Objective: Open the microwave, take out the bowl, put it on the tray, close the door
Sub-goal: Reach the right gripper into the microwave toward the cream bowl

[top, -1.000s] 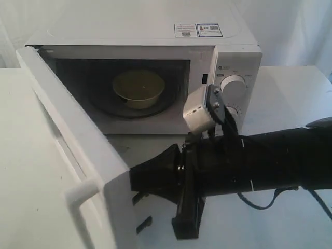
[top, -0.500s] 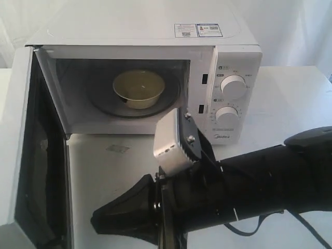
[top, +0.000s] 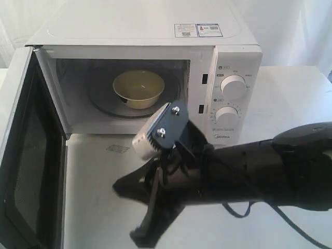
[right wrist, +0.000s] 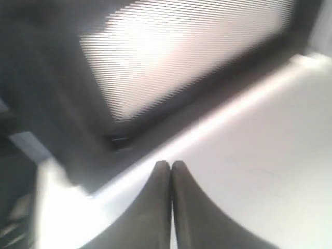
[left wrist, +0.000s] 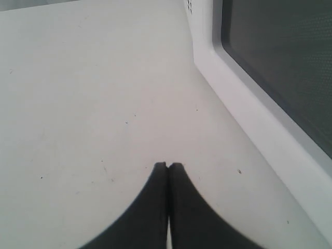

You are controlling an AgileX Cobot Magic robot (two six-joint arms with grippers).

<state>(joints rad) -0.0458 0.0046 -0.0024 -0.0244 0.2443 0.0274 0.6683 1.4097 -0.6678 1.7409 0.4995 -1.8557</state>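
Note:
The white microwave point(top: 155, 26) stands at the back of the table with its door point(top: 28, 150) swung wide open on the left. The cream-yellow bowl point(top: 138, 88) sits inside on the turntable. My right gripper point(top: 118, 185) is shut and empty, well above the table in front of the cavity, pointing toward the door. In the blurred right wrist view its closed tips point(right wrist: 169, 164) face the door's window point(right wrist: 171, 57). My left gripper point(left wrist: 168, 165) is shut over bare table beside the door's dark window point(left wrist: 280, 83); it is hidden in the exterior view. The tray is out of view.
The white table point(top: 290, 104) runs out to the right of the microwave. Two round knobs point(top: 233, 86) sit on the panel right of the cavity. A small pale patch point(top: 118, 149) lies on the table under the opening. My right arm point(top: 259, 176) crosses the foreground.
The door swung from half open to fully open on the left. My right arm came off the door, dipped low left, then rose and rolled toward the middle.

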